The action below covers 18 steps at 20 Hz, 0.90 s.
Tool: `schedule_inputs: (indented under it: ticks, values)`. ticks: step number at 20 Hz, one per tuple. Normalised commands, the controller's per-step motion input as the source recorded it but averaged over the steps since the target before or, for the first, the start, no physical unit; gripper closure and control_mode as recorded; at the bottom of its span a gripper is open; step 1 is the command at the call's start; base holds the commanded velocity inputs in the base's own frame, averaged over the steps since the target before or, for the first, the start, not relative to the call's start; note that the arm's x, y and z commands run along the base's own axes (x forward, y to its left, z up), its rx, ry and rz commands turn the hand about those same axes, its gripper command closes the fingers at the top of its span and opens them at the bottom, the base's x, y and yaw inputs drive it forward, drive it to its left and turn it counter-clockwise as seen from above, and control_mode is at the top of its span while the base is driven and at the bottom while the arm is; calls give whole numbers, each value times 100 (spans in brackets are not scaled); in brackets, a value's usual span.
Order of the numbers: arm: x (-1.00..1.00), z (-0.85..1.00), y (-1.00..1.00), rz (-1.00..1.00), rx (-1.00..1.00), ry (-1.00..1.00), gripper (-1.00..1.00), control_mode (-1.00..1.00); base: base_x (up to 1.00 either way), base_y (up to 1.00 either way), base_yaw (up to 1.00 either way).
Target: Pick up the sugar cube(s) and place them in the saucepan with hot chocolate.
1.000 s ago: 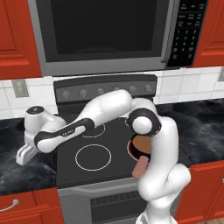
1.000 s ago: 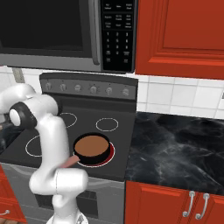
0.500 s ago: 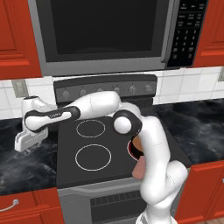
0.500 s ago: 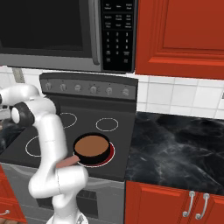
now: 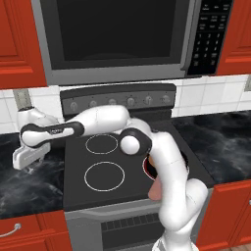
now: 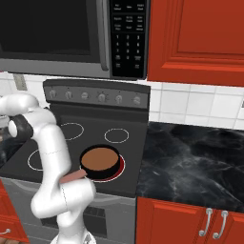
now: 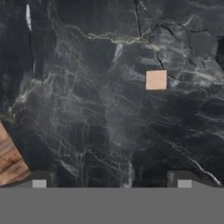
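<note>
Sugar cube lay alone on the dark marble counter left of the stove, upper right of centre in the hand view, touching nothing. Gripper hung above it w/ the two finger tips wide apart at the bottom edge and nothing between them, so it was released and empty.

What changed: over the last sec the arm shifted only a little further left, the hand already over the counter past the stove's left edge. In the left base view the hand now sat over the counter by the stove edge; half a sec ago it was a bit closer in. Base cams hadn't shifted, so that was arm motion only.

Saucepan sat on the front right burner, brown liquid showing, pinkish handle pointing toward the robot, well apart from the cube.

Judgement: reach phase nearly done, pick not started. Cube was off-centre vs. the fingers, so prob. a small sideways correction was needed before descent. A brown wooden-looking corner showed at lower left, couldn't tell what it was. Cube is tiny, so easy to nudge away on a misaligned close.
</note>
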Motion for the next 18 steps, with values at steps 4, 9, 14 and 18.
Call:
schedule_inputs:
  ticks: [4, 9, 14, 18]
  values:
    - [0, -45, 0, 0, 0, -13, -100, -100, 0, 0, 0]
    - [0, -38, 0, 0, 0, -12, -100, -100, 0, 0, 0]
    - [1, -2, 0, 0, 0, -4, -100, -100, 0, 0, 0]
    - [26, -10, 1, 0, 0, 0, -100, -100, 0, 0, 0]
